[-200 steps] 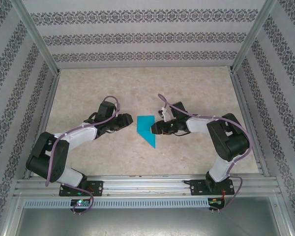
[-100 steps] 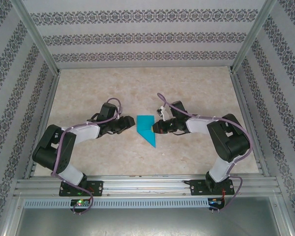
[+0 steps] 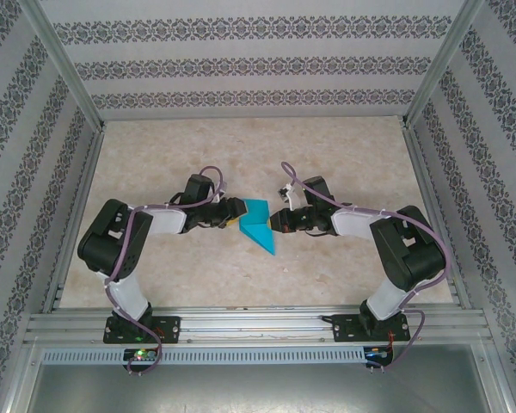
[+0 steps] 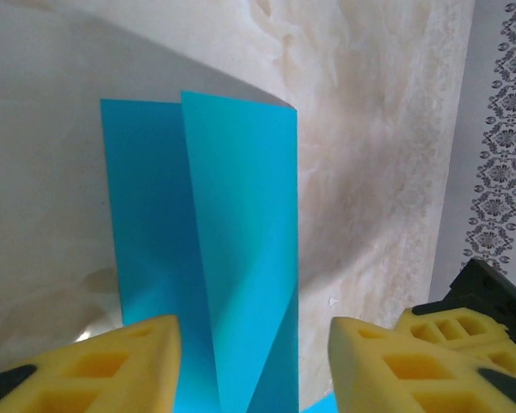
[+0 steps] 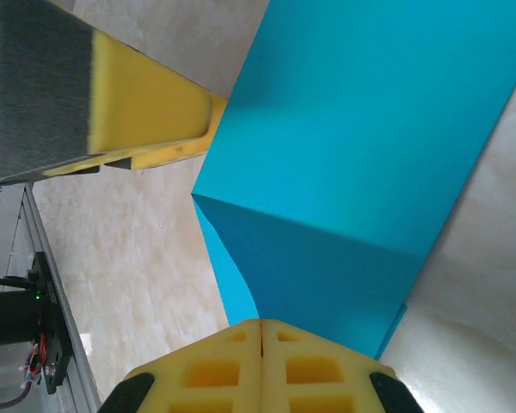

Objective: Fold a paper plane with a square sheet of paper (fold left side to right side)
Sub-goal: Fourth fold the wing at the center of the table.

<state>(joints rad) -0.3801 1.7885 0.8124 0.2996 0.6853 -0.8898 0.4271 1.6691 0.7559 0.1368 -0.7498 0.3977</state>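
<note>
Square sheet of paper: teal, already creased into a narrower shape with one pointed end aimed at the near edge of the table. It lies about mid-table, directly between the two grippers.

Left gripper: at the paper's left edge. In the wrist view its yellow fingers stand apart, roughly half spread, with the paper running between them and nothing clamped. Judgement: it straddles the left side so it can catch that edge and carry it over to the right.

Right gripper: at the paper's right edge, pads pressed together with no gap. The tips meet the edge of the darker folded panel. I cannot tell whether a layer is caught between them. Judgement: it serves as an anchor so the sheet does not slide while the left side is worked.

Top panel appears not fully flat, so the crease probably needs pressing.
</note>
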